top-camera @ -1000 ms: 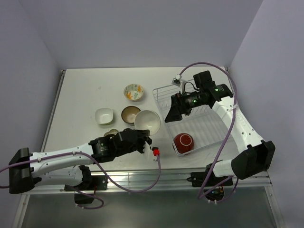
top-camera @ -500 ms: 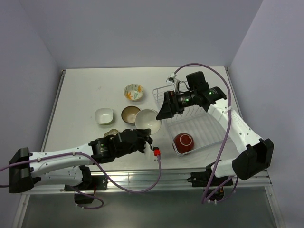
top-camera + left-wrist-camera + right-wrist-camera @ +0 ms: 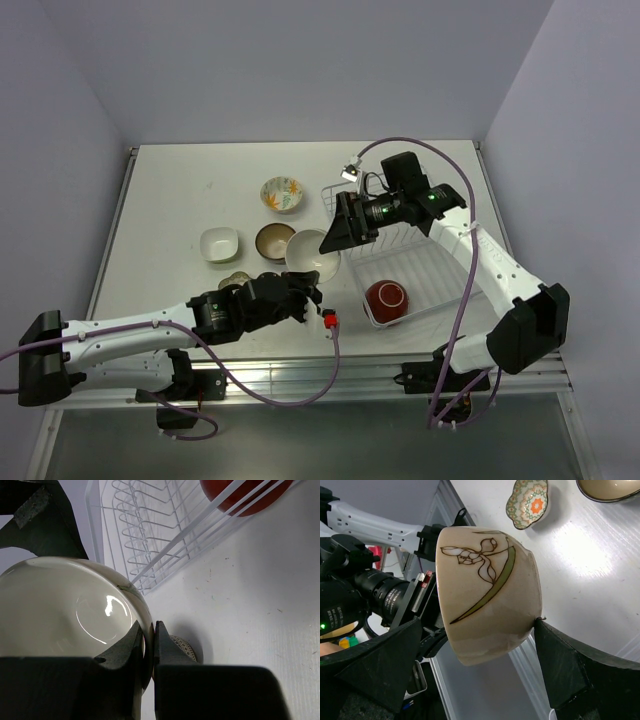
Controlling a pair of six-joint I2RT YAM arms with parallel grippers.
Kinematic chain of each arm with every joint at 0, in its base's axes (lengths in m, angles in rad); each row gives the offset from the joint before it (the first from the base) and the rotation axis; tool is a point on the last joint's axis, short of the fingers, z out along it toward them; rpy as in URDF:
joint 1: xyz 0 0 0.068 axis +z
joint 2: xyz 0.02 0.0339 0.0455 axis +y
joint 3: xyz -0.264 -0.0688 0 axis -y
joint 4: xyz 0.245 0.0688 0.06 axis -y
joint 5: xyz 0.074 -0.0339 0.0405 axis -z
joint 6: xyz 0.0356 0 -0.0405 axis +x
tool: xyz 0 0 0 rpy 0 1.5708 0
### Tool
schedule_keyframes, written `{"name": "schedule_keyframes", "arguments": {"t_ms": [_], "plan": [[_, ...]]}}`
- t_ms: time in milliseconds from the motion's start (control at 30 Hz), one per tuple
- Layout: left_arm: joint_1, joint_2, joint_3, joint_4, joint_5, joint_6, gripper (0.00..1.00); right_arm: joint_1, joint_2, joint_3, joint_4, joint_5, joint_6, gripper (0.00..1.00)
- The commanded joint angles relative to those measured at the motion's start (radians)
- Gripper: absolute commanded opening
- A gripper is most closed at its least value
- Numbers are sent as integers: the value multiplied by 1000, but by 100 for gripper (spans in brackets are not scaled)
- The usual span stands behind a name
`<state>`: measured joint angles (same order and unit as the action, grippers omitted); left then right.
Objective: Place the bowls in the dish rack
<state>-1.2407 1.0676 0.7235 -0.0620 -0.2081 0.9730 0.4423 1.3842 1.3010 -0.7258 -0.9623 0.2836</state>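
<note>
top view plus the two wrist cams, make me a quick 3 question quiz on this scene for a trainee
1. True or false: the red bowl already sits inside the dish rack.
2. Which bowl are the left arm's jaws shut on? A the dark brown one; B the cream bowl with a green stem drawn on it; C the white squarish one.
3. Count: how many bowls rest on the table outside the rack?
Key: 1 true; 2 B; 3 four.
</note>
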Motion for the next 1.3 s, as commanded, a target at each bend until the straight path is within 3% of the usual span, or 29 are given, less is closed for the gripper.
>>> {"name": "schedule_keyframes", "arguments": {"t_ms": [0,667,967,1067,1167,1233,1267], "plan": [[-8,-41,57,148,-17,-8,0,21,1,6,42,-33,31,100],[-19,-66,45,200,-13,4,0,32,56,9,43,-159,45,100],[-20,-78,42,157,18,-7,0,16,52,6,66,-185,42,85],[-22,-81,37,153,21,-8,0,13,44,4,75,-194,39,72],[-22,-78,39,149,18,-7,0,12,35,7,77,-188,28,51],[-22,-78,37,146,19,-7,4,9,36,11,72,-204,19,28],[-22,-77,37,143,18,-10,6,6,36,12,71,-207,17,12]]}}
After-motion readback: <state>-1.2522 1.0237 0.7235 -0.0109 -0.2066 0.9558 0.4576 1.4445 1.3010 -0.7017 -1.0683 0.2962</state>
